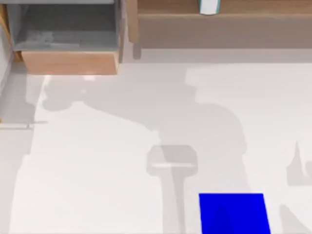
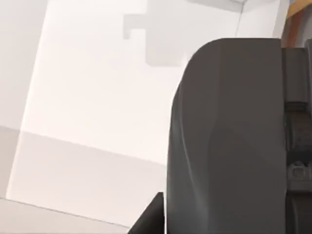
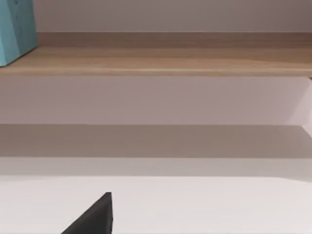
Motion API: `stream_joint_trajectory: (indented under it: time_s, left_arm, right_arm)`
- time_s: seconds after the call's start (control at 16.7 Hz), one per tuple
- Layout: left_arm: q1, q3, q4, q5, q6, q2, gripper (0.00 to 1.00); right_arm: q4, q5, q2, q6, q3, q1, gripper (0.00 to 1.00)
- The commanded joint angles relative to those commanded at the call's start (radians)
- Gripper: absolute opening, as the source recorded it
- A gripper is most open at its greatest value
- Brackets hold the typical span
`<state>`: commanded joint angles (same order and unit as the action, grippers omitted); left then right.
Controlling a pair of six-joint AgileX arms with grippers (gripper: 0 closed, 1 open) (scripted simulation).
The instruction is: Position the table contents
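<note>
A dark grey rounded mouse [image 2: 224, 136] hangs close to the left wrist camera, high above the white table [image 1: 97, 161]. My left gripper [image 2: 214, 222] is shut on it, with one dark fingertip [image 2: 148, 217] showing beside it. The small white item with light-blue edges [image 1: 209, 6] stands on the wooden shelf [image 1: 243, 9] at the back. The right wrist view shows that item [image 3: 14, 29] on the shelf [image 3: 170, 61], far ahead of a dark corner of my right gripper [image 3: 95, 219].
An open wooden drawer [image 1: 68, 61] juts out at the back left. A blue rectangular pad [image 1: 234, 213] lies at the table's front edge, right of centre. Arm shadows fall across the middle of the table.
</note>
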<state>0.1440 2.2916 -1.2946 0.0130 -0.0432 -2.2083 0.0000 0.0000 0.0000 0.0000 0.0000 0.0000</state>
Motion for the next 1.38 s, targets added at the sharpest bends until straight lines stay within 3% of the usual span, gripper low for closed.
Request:
stream_joint_trajectory:
  time_s: [0.42, 0.96, 1.2, 1.38]
  left_arm:
    - [-0.449, -0.176, 0.067, 0.046, -0.457, 0.122, 0.00]
    - [-1.110, -0.442, 0.194, 0.070, -0.965, 0.036, 0.00]
    - [-1.296, -0.513, 0.238, 0.076, -1.100, -0.017, 0.00]
    - [-1.357, -0.536, 0.256, 0.079, -1.144, -0.038, 0.00]
  right_arm:
    - [0.000, 0.000, 0.000, 0.000, 0.000, 0.000, 1.00]
    - [0.000, 0.000, 0.000, 0.000, 0.000, 0.000, 1.00]
    - [0.000, 0.000, 0.000, 0.000, 0.000, 0.000, 1.00]
    - [0.000, 0.000, 0.000, 0.000, 0.000, 0.000, 1.00]
